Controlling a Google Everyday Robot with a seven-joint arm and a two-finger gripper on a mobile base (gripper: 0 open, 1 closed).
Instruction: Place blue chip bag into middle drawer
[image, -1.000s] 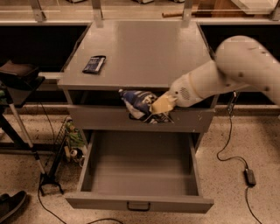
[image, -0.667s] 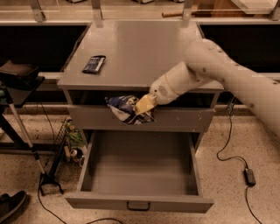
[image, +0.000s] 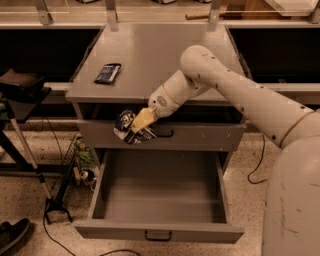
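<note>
- Dark-blue foil: my gripper (image: 140, 121) clamps the blue chip bag (image: 125, 132) in front of the upper drawer front (image: 200, 136), above the open middle drawer (image: 160, 232).
- White lettering on it: unreadable.
- Far left on the cabinet top (image: 165, 55) lies a dark packet (image: 107, 73).

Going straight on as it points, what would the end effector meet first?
The end effector, holding the bag before the upper drawer front, points down-left; probably the open drawer's left wall first, though depth is unclear.
</note>
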